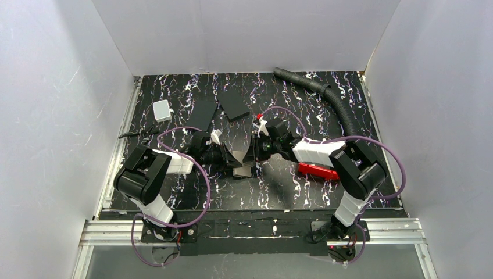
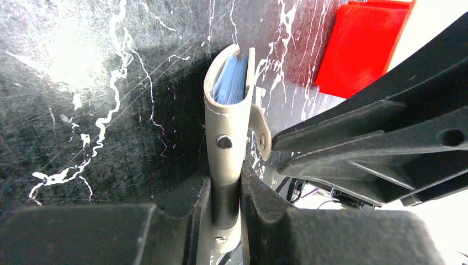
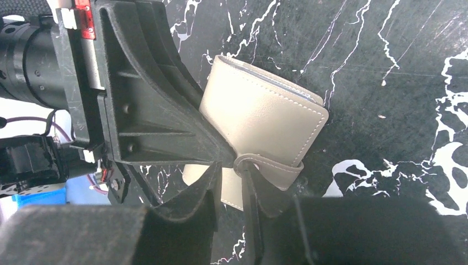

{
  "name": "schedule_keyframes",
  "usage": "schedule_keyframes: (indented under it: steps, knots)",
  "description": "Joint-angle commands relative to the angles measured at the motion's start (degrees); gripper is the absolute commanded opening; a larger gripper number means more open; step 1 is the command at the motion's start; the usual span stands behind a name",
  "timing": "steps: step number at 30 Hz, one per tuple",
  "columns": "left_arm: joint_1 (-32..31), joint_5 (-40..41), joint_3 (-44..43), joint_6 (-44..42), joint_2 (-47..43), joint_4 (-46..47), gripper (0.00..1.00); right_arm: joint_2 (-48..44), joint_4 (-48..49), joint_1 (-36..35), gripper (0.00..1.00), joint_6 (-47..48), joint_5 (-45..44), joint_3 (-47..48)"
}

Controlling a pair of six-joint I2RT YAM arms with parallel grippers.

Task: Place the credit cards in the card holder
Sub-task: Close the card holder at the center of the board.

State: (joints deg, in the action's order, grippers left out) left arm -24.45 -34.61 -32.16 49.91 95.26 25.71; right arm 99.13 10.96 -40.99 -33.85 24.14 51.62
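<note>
Left gripper grips the card holder [image 3: 265, 116] at mid-table, wallet folded.
Left gripper [image 2: 225, 176] comes in from 9 o'clock, fingers pressed flat on both faces of the card holder, and bluish layers show in the fold. Right gripper [image 3: 232, 168] comes from 3 o'clock, tips closing beside the snap tab [image 3: 265, 164]. Red tray [image 1: 317, 170] sits at 3 o'clock, partly under the right arm. Farther back: black slab [image 1: 202, 113] at 11 o'clock, second black slab [image 1: 234, 104] at 12, white box [image 1: 161, 110] at 10, ribbed hose [image 1: 325, 93] at 1.
</note>
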Motion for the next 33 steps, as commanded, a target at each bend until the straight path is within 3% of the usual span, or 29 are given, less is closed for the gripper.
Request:
schedule_keyframes:
  steps: [1, 15, 19, 24, 33]
  knots:
    - [-0.6, 7.72, 1.76, -3.11, 3.02, -8.49, 0.0, 1.75, 1.96, -0.14, 0.26, 0.39, -0.19, 1.77]
    - [-0.61, 7.55, 1.57, -3.02, 3.13, -8.57, 0.0, 3.2, 2.28, -0.4, 0.24, 1.62, -0.94, 0.61]
    - [-0.6, 7.53, 1.61, -3.03, 3.0, -8.58, 0.0, 0.87, -4.85, -0.66, 0.32, 5.09, -2.41, 3.69]
    - [-0.61, 7.07, 1.51, -2.18, 3.16, -8.58, 0.0, -1.98, -18.7, -3.3, 0.45, 13.3, -11.04, 9.62]
    - [-0.6, 6.58, 1.25, -1.7, 3.1, -8.58, 0.0, -1.04, -22.13, -6.81, 0.35, 3.81, -21.5, 12.71]
